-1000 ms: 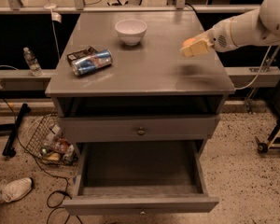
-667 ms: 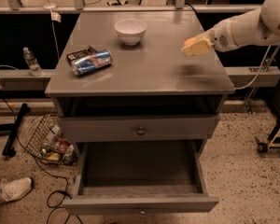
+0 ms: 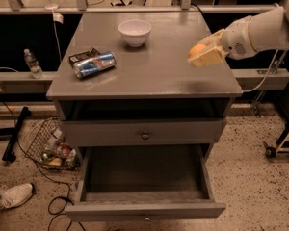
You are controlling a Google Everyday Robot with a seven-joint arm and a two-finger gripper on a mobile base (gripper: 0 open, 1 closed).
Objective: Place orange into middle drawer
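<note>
My gripper (image 3: 202,55) reaches in from the right, above the right part of the grey cabinet's top (image 3: 149,66). It is shut on the orange (image 3: 196,49), a small round orange fruit that shows between the cream-coloured fingers. The orange is held above the cabinet top, and a shadow lies beneath it. The middle drawer (image 3: 144,177) is pulled out wide open at the bottom of the cabinet. Its grey inside is bare and its front has a small round knob (image 3: 146,218).
A white bowl (image 3: 135,32) stands at the back of the cabinet top. A blue-silver can (image 3: 94,64) lies on its side at the left, by a dark packet (image 3: 82,56). A knobbed drawer front (image 3: 144,133) sits above the open drawer. A wire basket (image 3: 50,146), cables and a shoe (image 3: 9,196) lie on the floor to the left.
The gripper with the orange has moved a little way and turned slightly; it stays above the right side of the cabinet top. Nothing else has changed.
</note>
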